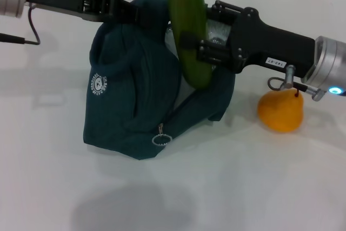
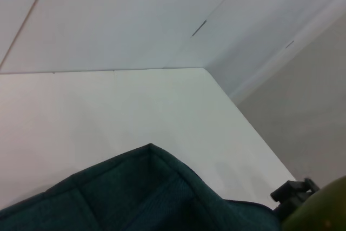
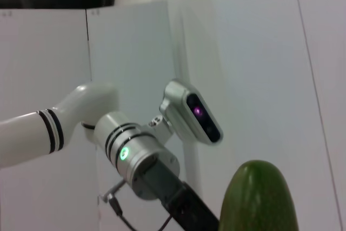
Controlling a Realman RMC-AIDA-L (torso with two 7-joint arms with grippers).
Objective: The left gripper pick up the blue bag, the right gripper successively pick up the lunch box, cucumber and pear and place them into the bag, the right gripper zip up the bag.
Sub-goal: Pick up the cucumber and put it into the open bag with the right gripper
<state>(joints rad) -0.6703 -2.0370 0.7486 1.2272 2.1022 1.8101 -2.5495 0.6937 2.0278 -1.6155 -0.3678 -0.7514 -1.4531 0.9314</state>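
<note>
A: Start at the right gripper [image 1: 190, 47]. What is it doing?

B: Its black fingers are clamped on the cucumber [image 1: 189, 28], gripping it at about mid-length. The cucumber stands almost upright, its top running out of the head view at twelve o'clock and its lower tip hanging over the mouth of the blue bag [image 1: 143, 96]. The right wrist view shows only the rounded green end of the cucumber [image 3: 258, 197].

A: And the left gripper [image 1: 121, 8]?

B: It reaches in from ten o'clock and meets the bag's top edge near a handle; the fabric is pulled up towards it, so it looks closed on the bag, though the fingertips are hidden by cloth. In the left wrist view the teal bag [image 2: 135, 193] fills the lower part, with a bit of the cucumber [image 2: 319, 209] at the corner.

A: Where does the bag sit?

B: On the white table [image 1: 243, 187], left of centre, slumped but held up at the top. Its white round logo [image 1: 98, 85] faces nine o'clock, and the ring zipper pull [image 1: 161, 138] hangs at six o'clock of the bag.

A: The pear [image 1: 280, 111]?

B: On the table at three o'clock of the bag, apart from it, under the right arm's wrist.

A: The lunch box?

B: I cannot see it clearly; something pale shows inside the bag behind the cucumber, too hidden to name.
</note>
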